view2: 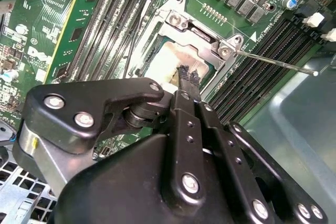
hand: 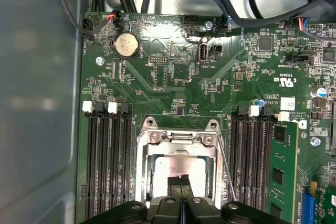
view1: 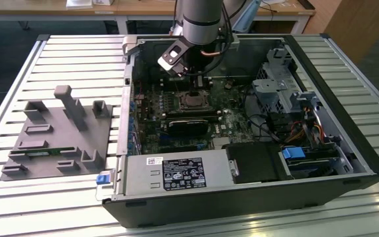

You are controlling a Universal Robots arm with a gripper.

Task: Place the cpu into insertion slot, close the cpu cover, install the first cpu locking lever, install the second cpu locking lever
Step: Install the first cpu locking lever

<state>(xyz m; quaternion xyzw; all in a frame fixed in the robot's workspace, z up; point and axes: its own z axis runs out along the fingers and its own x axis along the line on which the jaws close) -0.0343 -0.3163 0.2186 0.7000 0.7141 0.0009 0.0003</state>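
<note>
In the open computer case, the insertion slot (view1: 193,101) sits on the green motherboard. The cpu (hand: 168,167) lies in it, its silvery-beige top showing through the window of the cpu cover (hand: 140,174). The cover lies flat over the chip, also seen as the cpu cover (view2: 202,38) in the second wrist view. My gripper (hand: 181,183) is shut with nothing between its fingertips (view2: 185,75), which hang right above the chip's middle. One thin locking lever (view2: 278,64) sticks out free beside the slot, seen as the locking lever (hand: 227,169) along the cover's edge.
Memory slots (hand: 107,161) flank the socket on both sides. A long black block (view1: 188,126) lies in front of it and a labelled power supply (view1: 176,174) nearer the case front. Drive cages and cables (view1: 288,108) fill the exterior view's right. A grey fixture (view1: 57,133) stands outside the case.
</note>
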